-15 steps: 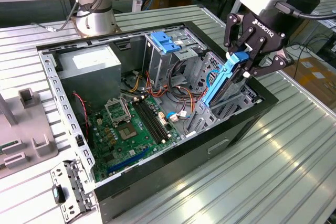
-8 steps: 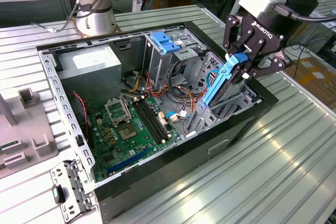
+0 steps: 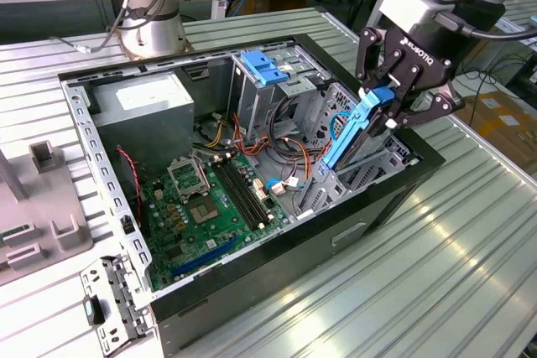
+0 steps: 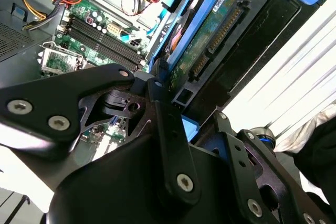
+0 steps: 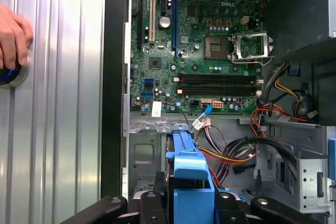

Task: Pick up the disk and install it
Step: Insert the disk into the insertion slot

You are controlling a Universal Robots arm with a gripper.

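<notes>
Hand (image 3: 393, 111) clamped on the blue-framed disk (image 3: 346, 142), held tilted with its lower end at the drive bay of the open computer case (image 3: 277, 267); pickup done, seating not yet complete

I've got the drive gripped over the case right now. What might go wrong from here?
1. The disk hangs tilted in the gripper, which holds it near one end. It may jam against the drive bay or slip.
2. Loose cables lie right beside the bay and might get pinched.
3. A hand rests on the table near the case, within the arm's work area.
</notes>
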